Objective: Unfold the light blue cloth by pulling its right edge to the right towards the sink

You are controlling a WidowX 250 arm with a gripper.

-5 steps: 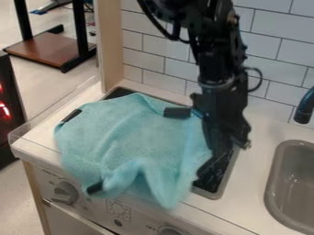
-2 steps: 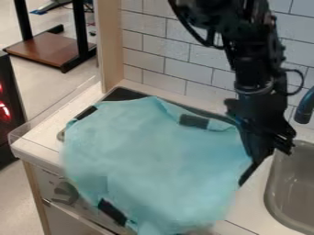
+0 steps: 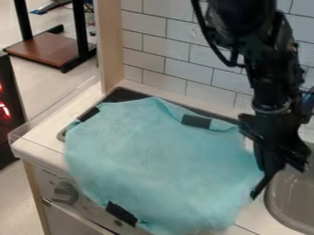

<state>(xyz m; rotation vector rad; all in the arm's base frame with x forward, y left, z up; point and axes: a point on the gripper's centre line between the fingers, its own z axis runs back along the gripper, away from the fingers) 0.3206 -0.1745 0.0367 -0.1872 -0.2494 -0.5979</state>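
Observation:
A teal cloth (image 3: 159,160) with black patches along its edges is spread over the dark stovetop (image 3: 126,95) and hangs over the counter's front edge. The black gripper (image 3: 257,186), pointing down at the cloth's right side beside the sink, is shut on the cloth's right edge. One black patch lies on the cloth's back edge, another at its left edge and a third at the front. Most of the stovetop is hidden under the cloth.
To the right is a grey sink (image 3: 288,197), partly behind the arm. A white tiled wall (image 3: 184,55) runs along the back, with a wooden post (image 3: 110,41) at its left end. Below the counter's front edge sits a stove knob (image 3: 64,193).
The gripper has moved right, toward the sink, pulling the cloth's right edge along. The bunched cloth has spread wider and flatter, covering more of the stovetop and front panel.

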